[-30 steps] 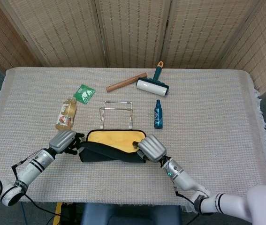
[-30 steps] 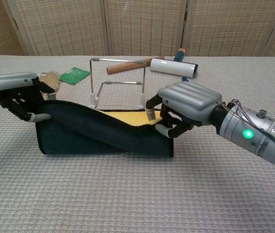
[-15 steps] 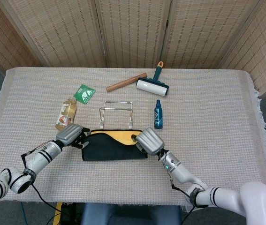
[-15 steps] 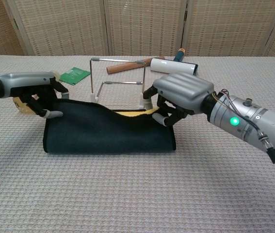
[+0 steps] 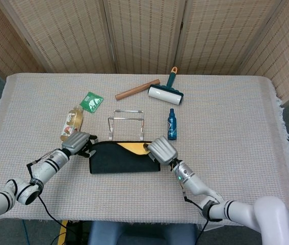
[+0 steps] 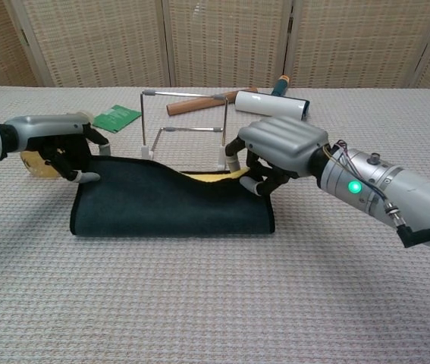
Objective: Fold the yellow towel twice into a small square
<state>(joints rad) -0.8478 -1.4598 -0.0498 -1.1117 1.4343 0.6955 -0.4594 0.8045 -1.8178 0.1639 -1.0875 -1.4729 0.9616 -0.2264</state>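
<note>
**First fold nearly laid flat**

Both hands have carried the lifted edge further back and lower, so the yellow towel (image 5: 125,157) now lies dark side up near the desk's middle, only a yellow sliver showing. The left hand (image 5: 79,143) and right hand (image 5: 159,150) each pinch a far corner. Next – judging from this – release, smooth the layer, then regrip for the second fold.

Left hand (image 6: 67,144) low, fingers curled, gripping towel (image 6: 169,208) far-left corner. Right hand (image 6: 275,152) low, fingers curled, pinching far-right edge. Both forearms near-horizontal.
</note>
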